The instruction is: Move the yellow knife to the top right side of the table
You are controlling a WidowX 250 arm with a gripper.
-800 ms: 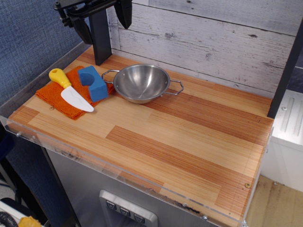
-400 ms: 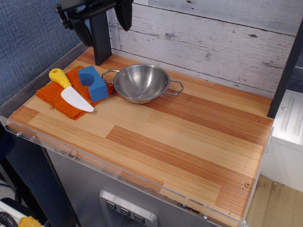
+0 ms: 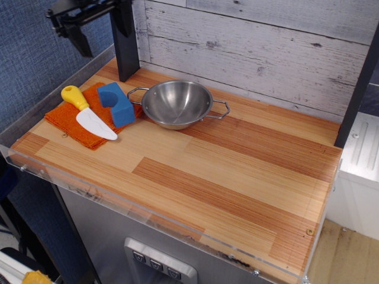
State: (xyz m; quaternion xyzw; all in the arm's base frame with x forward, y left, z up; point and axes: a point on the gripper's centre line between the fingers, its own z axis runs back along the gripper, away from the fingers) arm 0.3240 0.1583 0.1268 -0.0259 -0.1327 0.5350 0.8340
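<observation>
The yellow knife [image 3: 87,112] lies flat on an orange cloth [image 3: 66,122] at the left end of the table [image 3: 237,171], yellow handle toward the back left, white blade pointing front right. My gripper [image 3: 100,28] hangs high above the table's back left corner, above and behind the knife and well apart from it. Its two black fingers [image 3: 77,39] stand wide apart and hold nothing.
A blue block [image 3: 116,103] sits on the cloth right beside the knife. A steel bowl [image 3: 176,103] with two wire handles stands to its right. A black post [image 3: 125,50] rises at the back left. A grey plank wall [image 3: 266,47] runs behind the table.
My gripper has moved to the left, from in front of the black post to over the table's back left corner. The knife, block and bowl have not moved.
</observation>
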